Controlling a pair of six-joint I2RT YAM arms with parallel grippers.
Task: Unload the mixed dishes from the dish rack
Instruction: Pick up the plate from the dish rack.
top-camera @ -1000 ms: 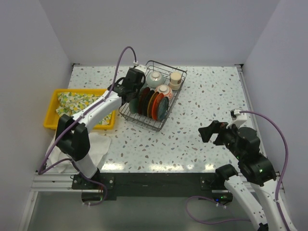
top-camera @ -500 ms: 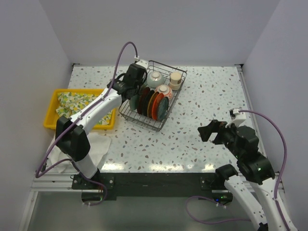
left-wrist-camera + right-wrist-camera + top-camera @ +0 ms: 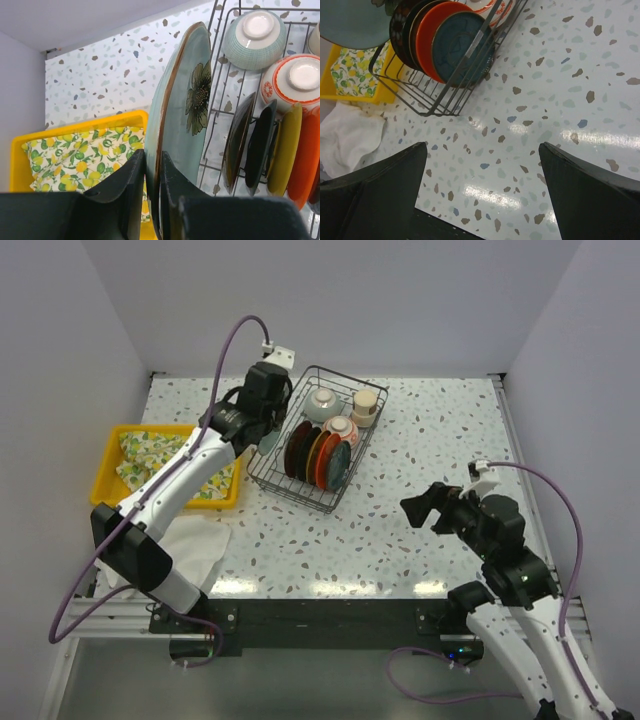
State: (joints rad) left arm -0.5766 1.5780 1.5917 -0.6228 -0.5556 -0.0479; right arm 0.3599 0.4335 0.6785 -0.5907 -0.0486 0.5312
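Since a second ago the left arm has gone up and back, and the grey-green plate (image 3: 180, 125) has come up with it, away from the other plates. This plate has a dark flower on it and is held up on its edge over the left side of the dish rack (image 3: 290, 495). The left gripper (image 3: 152, 165) is clamped on the plate's rim, with one finger on each face. Still in the rack, standing in a row, are a black plate (image 3: 240, 142), a yellow plate (image 3: 285, 150) and an orange-red plate (image 3: 305, 155). Behind them sit a pale green bowl (image 3: 255, 32) and a red and white bowl (image 3: 295, 82), both upside down, and a beige cup (image 3: 366, 405) is in the far corner. Left of the rack is a yellow tray (image 3: 110, 455) with a lemon cloth (image 3: 85, 155) in it. A white cloth (image 3: 190, 545) lies in front of the tray. The right gripper (image 3: 482, 150) has shifted a little to the left. It hangs over the speckled table (image 3: 440, 440), well apart from the rack, with its fingers wide apart and nothing in them.
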